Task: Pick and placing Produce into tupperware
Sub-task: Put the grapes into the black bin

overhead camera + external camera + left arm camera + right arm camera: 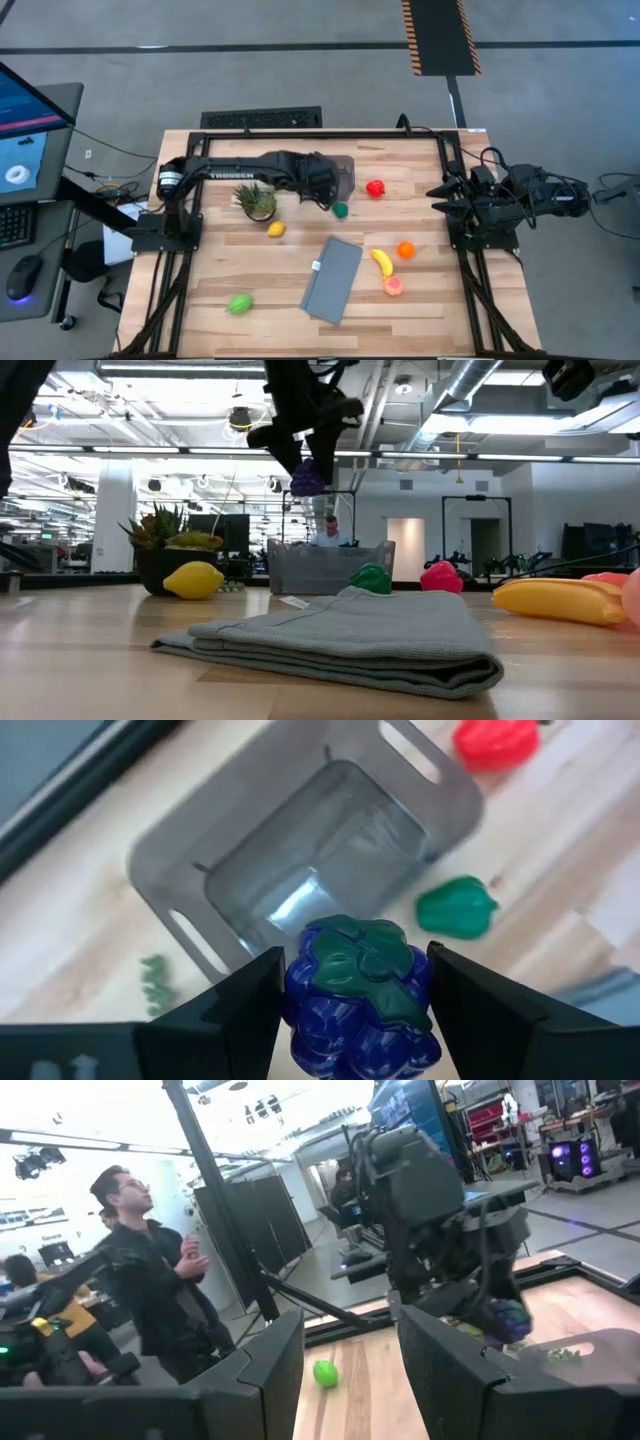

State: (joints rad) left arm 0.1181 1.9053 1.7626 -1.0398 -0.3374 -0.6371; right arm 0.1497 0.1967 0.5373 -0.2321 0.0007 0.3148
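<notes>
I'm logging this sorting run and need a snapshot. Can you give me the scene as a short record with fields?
left gripper: shut on the purple grapes, held above the tub
right gripper: part open, empty, parked at the table's right edge
tub contents: nothing visible
loose produce: red pepper, green pepper, lemon, orange, banana, peach, lime
also on table: folded grey cloth, potted plant

Purple grapes (358,988) held above empty grey tupperware (300,840).
</notes>
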